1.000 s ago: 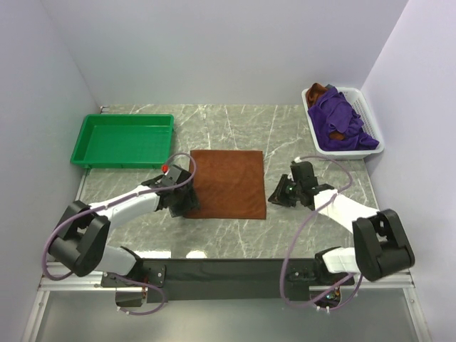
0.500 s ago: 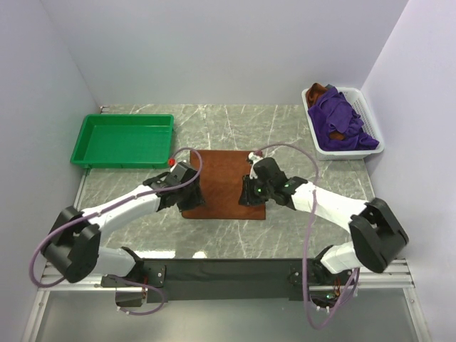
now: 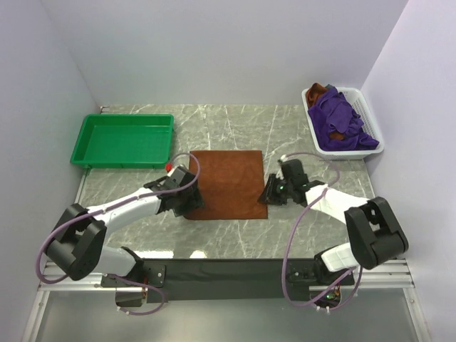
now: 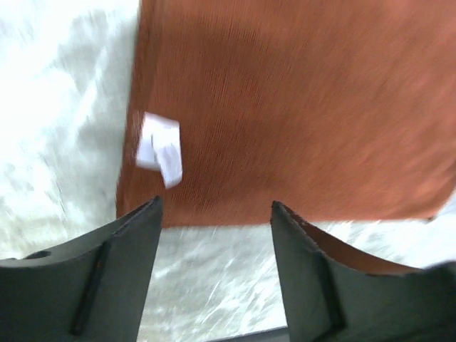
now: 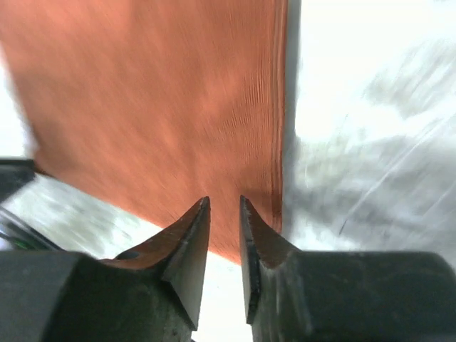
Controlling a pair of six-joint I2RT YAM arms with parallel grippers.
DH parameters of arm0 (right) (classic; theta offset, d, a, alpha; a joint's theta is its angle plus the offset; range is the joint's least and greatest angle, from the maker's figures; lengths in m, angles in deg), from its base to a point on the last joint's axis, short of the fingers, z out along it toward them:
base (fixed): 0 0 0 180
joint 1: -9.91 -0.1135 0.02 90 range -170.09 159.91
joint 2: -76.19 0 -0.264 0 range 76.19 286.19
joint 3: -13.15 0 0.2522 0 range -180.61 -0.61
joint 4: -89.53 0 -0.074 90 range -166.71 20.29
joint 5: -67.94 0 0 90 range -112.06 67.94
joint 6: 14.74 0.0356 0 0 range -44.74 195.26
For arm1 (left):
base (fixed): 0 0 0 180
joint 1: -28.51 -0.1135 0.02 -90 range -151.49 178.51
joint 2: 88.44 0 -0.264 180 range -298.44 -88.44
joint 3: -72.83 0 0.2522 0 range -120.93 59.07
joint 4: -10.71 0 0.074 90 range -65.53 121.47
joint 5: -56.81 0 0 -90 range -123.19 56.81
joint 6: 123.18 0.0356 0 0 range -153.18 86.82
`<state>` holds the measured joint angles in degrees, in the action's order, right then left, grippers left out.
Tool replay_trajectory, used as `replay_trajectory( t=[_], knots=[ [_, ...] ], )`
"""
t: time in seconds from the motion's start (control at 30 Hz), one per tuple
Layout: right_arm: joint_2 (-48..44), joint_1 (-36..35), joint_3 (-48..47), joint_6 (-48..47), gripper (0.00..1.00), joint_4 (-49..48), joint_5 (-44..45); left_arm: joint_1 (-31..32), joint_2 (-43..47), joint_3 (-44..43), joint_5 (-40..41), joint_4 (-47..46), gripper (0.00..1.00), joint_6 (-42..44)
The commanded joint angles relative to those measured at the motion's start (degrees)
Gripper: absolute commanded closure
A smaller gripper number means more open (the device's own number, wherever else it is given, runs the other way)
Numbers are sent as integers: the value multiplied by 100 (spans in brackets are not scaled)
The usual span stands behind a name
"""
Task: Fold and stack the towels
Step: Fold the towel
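Two arms are reaching in from the 6 o'clock edge of the grey marble bench point(image 3: 313, 153). The left fingers point(image 3: 188, 205) are sitting at the 7 o'clock corner of a rust-brown towel point(image 3: 228, 182). They are standing wide apart with nothing between them, and in the left wrist view they are framing the towel's near edge and a strip of bare bench. The right fingers point(image 3: 270, 197) are sitting at the towel's 5 o'clock corner, parted only by a narrow slit, and the right wrist view is showing no cloth pinched in that slit. The towel is lying flat and spread out in the middle of the bench, with a small white tag point(image 4: 159, 148) showing near its left edge. Farther off, a green tray point(image 3: 84, 146) is sitting at 10 o'clock, apart from the towel. At 2 o'clock a white basket point(image 3: 370, 128) is holding more towels point(image 3: 338, 117), purple and rust-brown, bunched in a heap.
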<state>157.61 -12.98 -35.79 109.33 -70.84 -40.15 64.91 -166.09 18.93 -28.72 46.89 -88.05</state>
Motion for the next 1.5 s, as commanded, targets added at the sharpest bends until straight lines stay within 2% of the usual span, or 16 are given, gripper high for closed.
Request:
replay_trajectory(
  t=[0.0,0.07,0.13,0.27,0.4,0.5,0.77,1.07,1.23,1.3,1.47],
  knots=[
    [-303,303,-199,205,67,-1015,-397,-405,145,-468,-50,-412,31,275],
    [-93,443,-383,407,61,-1648,-511,-774,-82,-800,-174,-834,24,459],
    [372,444,-796,504,55,-2174,-582,-1081,-337,-1030,-402,-1394,22,582],
    [1514,444,-1701,916,54,-2853,-696,-1276,-1530,-1976,-930,-2107,28,741],
    [2822,435,-2701,1374,53,-3495,-986,-1337,-2578,-2892,-1238,-2443,31,952],
    [3465,461,-3099,1682,52,-3882,-1004,-1495,-3281,-3420,-1361,-2592,33,970],
    [4329,891,-3233,2498,52,-4347,-662,-1926,-4258,-3519,-1484,-3164,40,811],
    [4268,1349,-2547,3071,52,-4770,-152,-2085,-4312,-3026,-1581,-3472,39,662],
    [3812,1340,-2845,2370,52,-4052,-327,-2067,-3987,-3148,-1686,-3341,34,732],
    [3418,1323,-2959,1930,52,-3726,-275,-2050,-3741,-3254,-1660,-3131,27,776],
    [2678,1147,-3573,596,53,-1636,-46,-1909,-2882,-3334,-1196,-2708,17,908]
  ],
)
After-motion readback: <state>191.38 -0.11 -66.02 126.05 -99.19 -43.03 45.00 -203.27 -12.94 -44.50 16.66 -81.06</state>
